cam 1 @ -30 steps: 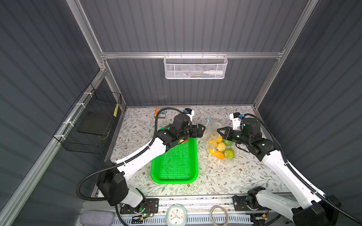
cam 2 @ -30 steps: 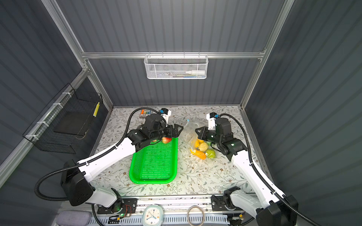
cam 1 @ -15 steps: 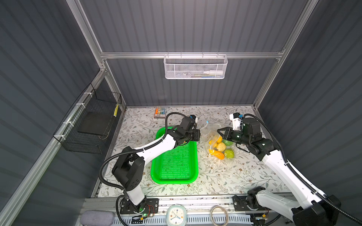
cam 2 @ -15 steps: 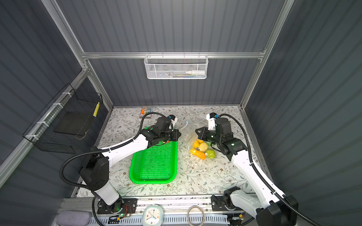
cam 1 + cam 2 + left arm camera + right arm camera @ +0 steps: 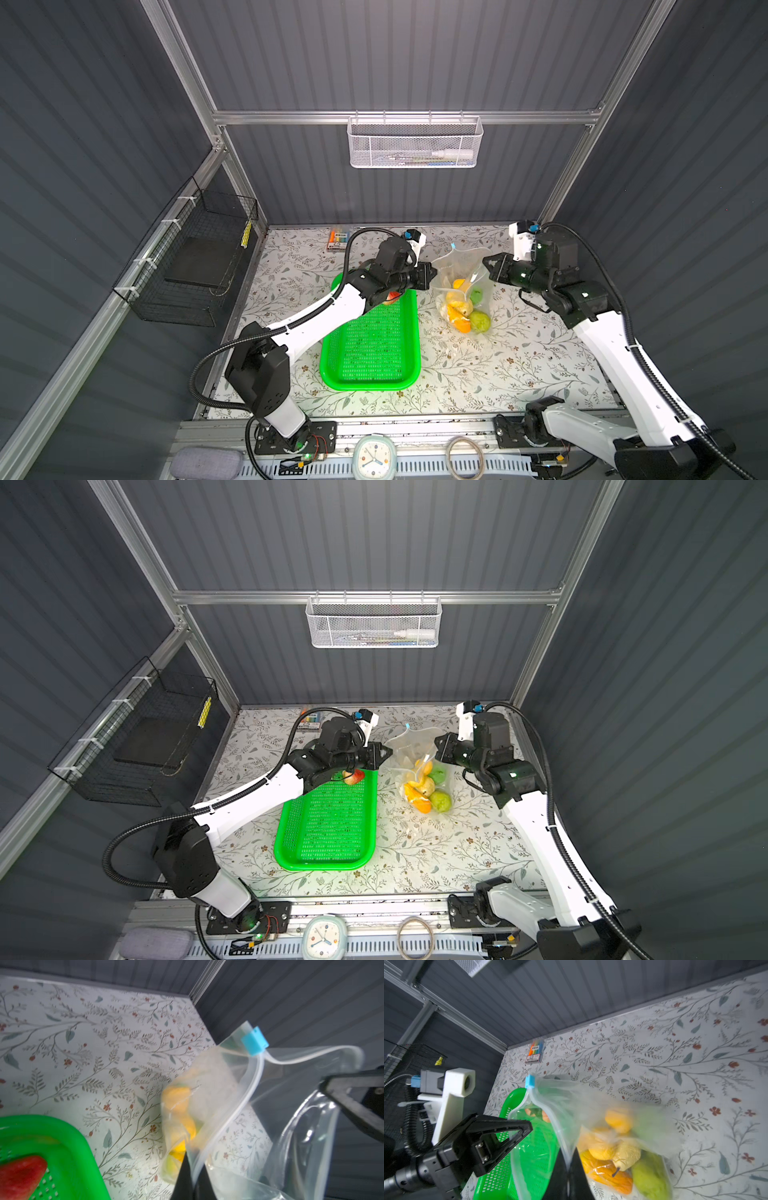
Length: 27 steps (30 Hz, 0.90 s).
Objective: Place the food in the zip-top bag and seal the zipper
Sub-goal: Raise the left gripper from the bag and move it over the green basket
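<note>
The zip-top bag (image 5: 464, 266) (image 5: 409, 750) hangs with its mouth spread between my two grippers. My left gripper (image 5: 432, 274) (image 5: 192, 1180) is shut on the mouth's left edge. At the right edge my right gripper (image 5: 486, 266) (image 5: 568, 1169) is shut too. The zipper's light-blue slider (image 5: 454, 247) (image 5: 254, 1041) (image 5: 529, 1081) sits at the far end of the mouth. Yellow, orange and green food (image 5: 461, 309) (image 5: 616, 1155) lies in the bag's bottom on the table. One red food piece (image 5: 353, 776) (image 5: 20, 1176) lies at the far end of the green tray (image 5: 370, 365), partly under my left arm.
A pack of coloured markers (image 5: 338, 240) lies at the table's back edge. A black wire basket (image 5: 199, 266) hangs on the left wall and a white mesh basket (image 5: 414, 143) on the back wall. A clock (image 5: 374, 457) sits on the front rail.
My left gripper, open a second ago beside the bag, has shut on the bag's left mouth edge. The right gripper has kept its hold and moved up and to the right.
</note>
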{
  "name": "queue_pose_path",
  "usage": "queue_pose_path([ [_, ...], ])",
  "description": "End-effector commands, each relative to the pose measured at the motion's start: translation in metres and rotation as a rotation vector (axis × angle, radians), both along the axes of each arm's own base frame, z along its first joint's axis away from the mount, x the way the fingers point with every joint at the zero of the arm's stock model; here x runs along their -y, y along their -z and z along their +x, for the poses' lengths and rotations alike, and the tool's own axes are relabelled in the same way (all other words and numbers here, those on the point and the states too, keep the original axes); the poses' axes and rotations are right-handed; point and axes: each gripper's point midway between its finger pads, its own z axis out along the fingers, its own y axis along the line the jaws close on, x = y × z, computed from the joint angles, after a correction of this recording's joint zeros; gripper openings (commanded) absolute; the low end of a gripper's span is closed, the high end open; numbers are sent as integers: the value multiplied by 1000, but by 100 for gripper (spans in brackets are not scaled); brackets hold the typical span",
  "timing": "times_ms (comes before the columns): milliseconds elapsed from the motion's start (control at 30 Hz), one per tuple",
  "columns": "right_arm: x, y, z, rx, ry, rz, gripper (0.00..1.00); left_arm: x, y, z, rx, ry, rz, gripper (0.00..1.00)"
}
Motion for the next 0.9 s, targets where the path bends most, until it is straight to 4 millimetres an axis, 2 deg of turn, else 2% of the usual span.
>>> queue_pose_path([
  [0, 10, -29, -9, 80, 0, -49, 0, 6, -52, -7, 66, 25, -118, 0],
  [67, 14, -37, -11, 106, 5, -62, 0, 9, -48, -9, 48, 31, -129, 0],
  [133, 14, -42, -14, 132, 0, -60, 0, 8, -36, -10, 18, 23, -124, 0],
  [233, 6, -38, -16, 146, -41, -38, 0, 4, -22, -13, -18, 8, -122, 0],
  [400, -5, 1, -9, 29, -92, -22, 0, -10, -18, -18, -15, -30, -109, 0],
  [533, -16, 20, -7, -28, -133, 19, 0, -15, -21, -20, -3, -42, -112, 0],
  [567, -18, 23, -7, -34, -139, 29, 0, -16, -23, -20, 2, -41, -113, 7],
  [600, -19, 26, -7, -41, -145, 38, 0, -16, -23, -21, 7, -38, -109, 18],
  [700, -22, 32, -7, -57, -155, 58, 0, -25, -22, -17, 27, -77, -75, 67],
  [767, -23, 37, -8, -70, -156, 60, 0, -39, -21, -12, 48, -141, -30, 81],
  [867, -22, 40, -9, -75, -155, 61, 0, -65, -15, -3, 76, -236, 51, 87],
])
